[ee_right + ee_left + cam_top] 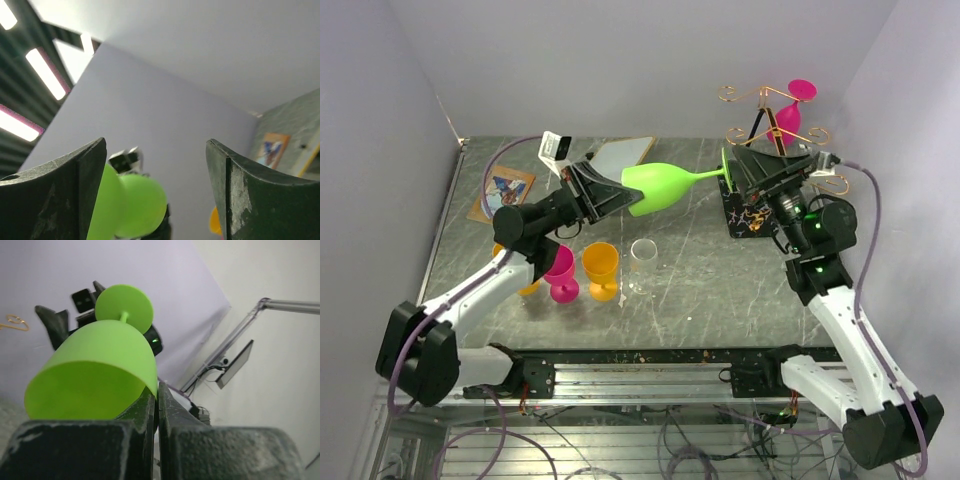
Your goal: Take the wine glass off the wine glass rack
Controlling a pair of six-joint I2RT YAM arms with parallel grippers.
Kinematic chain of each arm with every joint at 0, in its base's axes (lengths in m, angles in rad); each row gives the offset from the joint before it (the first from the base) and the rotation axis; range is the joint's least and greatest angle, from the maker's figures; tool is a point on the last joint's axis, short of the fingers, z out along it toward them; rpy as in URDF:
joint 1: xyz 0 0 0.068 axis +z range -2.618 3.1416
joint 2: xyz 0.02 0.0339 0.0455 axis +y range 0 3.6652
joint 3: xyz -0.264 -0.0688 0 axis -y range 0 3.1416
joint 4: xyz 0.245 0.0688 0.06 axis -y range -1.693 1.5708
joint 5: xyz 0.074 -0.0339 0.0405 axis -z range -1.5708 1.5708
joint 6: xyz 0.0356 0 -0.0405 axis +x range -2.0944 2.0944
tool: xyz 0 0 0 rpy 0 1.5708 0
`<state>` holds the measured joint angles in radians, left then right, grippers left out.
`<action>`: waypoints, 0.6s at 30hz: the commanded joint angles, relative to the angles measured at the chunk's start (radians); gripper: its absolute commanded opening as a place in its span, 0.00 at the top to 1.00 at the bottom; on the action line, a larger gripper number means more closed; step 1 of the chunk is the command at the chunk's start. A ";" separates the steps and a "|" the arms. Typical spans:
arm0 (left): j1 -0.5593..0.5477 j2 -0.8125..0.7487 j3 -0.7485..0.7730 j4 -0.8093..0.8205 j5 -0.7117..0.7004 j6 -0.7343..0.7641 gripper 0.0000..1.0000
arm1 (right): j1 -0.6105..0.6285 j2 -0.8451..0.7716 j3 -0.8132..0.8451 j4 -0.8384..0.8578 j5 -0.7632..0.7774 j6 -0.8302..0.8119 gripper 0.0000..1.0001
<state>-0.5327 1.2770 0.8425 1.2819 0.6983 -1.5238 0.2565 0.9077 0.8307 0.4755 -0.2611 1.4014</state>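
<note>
A green wine glass (665, 185) lies sideways in the air, bowl to the left and foot to the right. My left gripper (616, 196) is shut on the bowl's rim; in the left wrist view its jaws (157, 390) pinch the rim of the glass (100, 370). My right gripper (734, 172) is open beside the glass's foot, which shows by its left finger in the right wrist view (135, 205); whether they touch I cannot tell. The wine glass rack (772, 100) stands at the back right on its black veined base (748, 216), with a pink glass (792, 112) hanging from it.
A pink glass (560, 275), an orange glass (601, 268) and a clear glass (643, 262) stand on the table under the left arm. A second orange glass (527, 287) is partly hidden. A picture card (502, 192) and a white board (620, 152) lie at the back.
</note>
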 commanded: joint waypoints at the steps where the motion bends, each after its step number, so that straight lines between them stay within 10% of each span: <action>1: -0.027 -0.099 0.035 -0.422 0.011 0.301 0.93 | 0.000 -0.081 0.114 -0.334 0.283 -0.269 0.20; 7: -0.201 -0.179 0.243 -1.179 -0.235 0.803 0.93 | 0.000 -0.159 0.165 -0.469 0.521 -0.444 0.14; 18: -0.452 -0.065 0.390 -1.606 -0.557 1.017 0.93 | 0.001 -0.224 0.163 -0.479 0.647 -0.559 0.12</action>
<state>-0.8940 1.1702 1.1706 -0.0780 0.3328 -0.6445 0.2562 0.7017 0.9798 0.0227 0.3092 0.9123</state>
